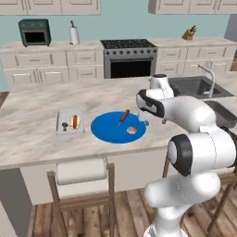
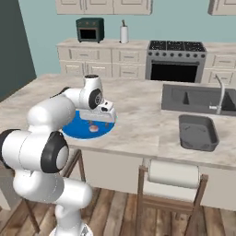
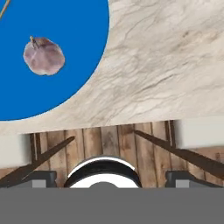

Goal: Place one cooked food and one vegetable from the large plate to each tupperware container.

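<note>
Skewer on large plate lies diagonally, near-left to far-right.

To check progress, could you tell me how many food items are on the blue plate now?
2: a skewer at the plate's back, towards the stove, and a pale garlic-like bulb near its right edge. The arm hides part of the plate in the right base view.

Toaster oven, paper towel roll, stove, sink.
</note>
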Controlling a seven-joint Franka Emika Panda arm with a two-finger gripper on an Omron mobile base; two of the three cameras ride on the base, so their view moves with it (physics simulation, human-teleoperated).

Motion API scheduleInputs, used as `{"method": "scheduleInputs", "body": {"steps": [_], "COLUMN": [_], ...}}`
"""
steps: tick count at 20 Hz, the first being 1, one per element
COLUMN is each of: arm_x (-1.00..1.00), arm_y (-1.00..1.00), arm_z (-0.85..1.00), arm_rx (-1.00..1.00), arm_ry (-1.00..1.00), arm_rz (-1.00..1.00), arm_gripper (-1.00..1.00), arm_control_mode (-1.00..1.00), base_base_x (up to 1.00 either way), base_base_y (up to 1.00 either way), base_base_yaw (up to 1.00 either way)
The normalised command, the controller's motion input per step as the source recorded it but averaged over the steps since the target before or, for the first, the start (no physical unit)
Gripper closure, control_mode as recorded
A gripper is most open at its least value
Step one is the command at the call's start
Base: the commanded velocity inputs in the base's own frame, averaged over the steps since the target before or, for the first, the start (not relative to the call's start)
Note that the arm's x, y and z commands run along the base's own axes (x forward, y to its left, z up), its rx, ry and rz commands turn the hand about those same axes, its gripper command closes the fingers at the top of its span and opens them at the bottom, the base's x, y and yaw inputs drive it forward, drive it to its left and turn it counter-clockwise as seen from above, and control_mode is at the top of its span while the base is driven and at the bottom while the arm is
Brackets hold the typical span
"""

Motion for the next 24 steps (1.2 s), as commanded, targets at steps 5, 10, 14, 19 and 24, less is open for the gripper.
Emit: {"method": "scheduleInputs", "body": {"steps": [5, 10, 14, 19, 24], "arm_x": [0.00, 0.00, 0.00, 0.00, 0.00], "arm_y": [0.00, 0.00, 0.00, 0.00, 0.00], "arm_z": [0.00, 0.00, 0.00, 0.00, 0.00], "arm_rx": [0.00, 0.00, 0.00, 0.00, 0.00], "arm_ry": [0.00, 0.00, 0.00, 0.00, 0.00], "arm_rz": [0.00, 0.00, 0.00, 0.00, 0.00], "arm_gripper": [-1.00, -1.00, -1.00, -1.00, -1.00], "arm_control_mode": [1.00, 1.00, 1.00, 1.00, -1.00], "base_base_x": [0.02, 0.44, 0.18, 0.22, 0.00], "base_base_y": [-0.93, -0.22, 0.39, 0.18, 0.00], "base_base_yaw": [0.00, 0.00, 0.00, 0.02, 0.00]}}
